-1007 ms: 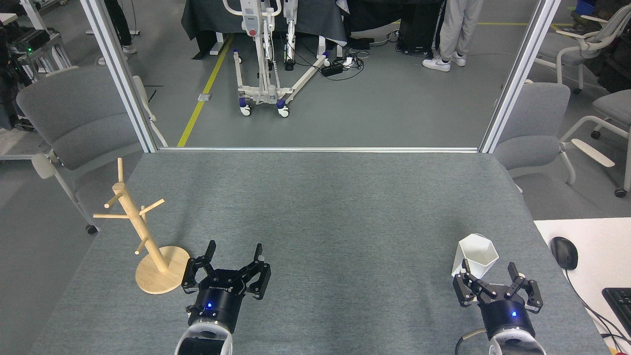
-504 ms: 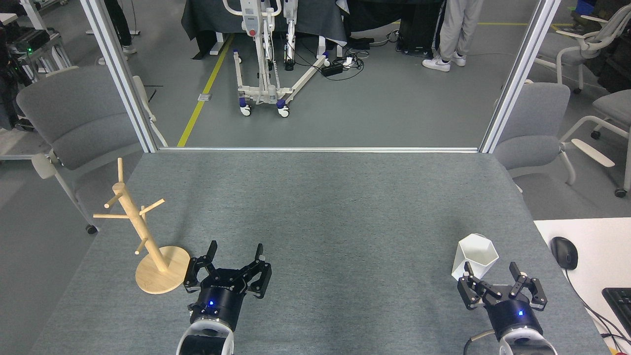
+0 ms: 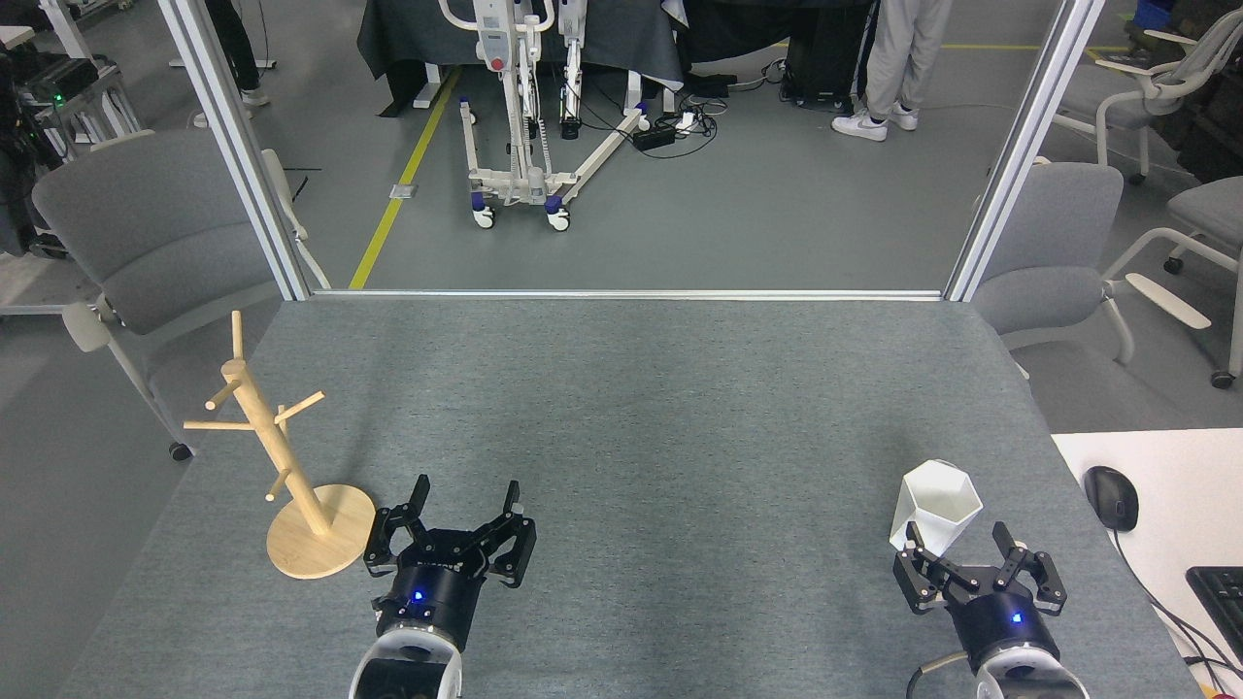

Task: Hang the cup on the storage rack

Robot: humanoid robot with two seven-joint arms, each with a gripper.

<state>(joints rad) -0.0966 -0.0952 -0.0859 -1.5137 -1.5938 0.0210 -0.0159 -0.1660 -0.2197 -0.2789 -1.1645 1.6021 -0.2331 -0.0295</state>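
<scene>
So going left to right, with the storage rack (image 3: 291,466) as my reference point: it's standing upright on its round base near the left edge of the grey table (image 3: 641,408), all pegs bare, nothing hung on it.

Just to the right of the rack's base is the left gripper (image 3: 464,500), fingers spread wide, holding nothing. It hovers well above the table and isn't touching the rack.

Way over on the far side from the rack, close to the table's right edge, is the cup (image 3: 937,503). It's sitting upright, open hexagonal mouth facing up. I can't make out the tab with the hole from this angle; the gripper's left finger overlaps the cup's lower left corner, so it could be hidden behind that.

Right in front of the cup, so also well apart from the rack, is the right gripper (image 3: 958,539). Its fingers are splayed open and empty, tips just at the cup's near lower edge, but the cup isn't between them yet.

My read: this is the very start, the reach-for-the-cup step. Nothing is grasped, nothing is hung. The next move probably needs the right gripper to push forward so the cup wall sits between its fingers, then close, lift, and carry it all the way across toward the rack. The tricky bit looks like orienting the cup so the hole meets an angled peg.
</scene>
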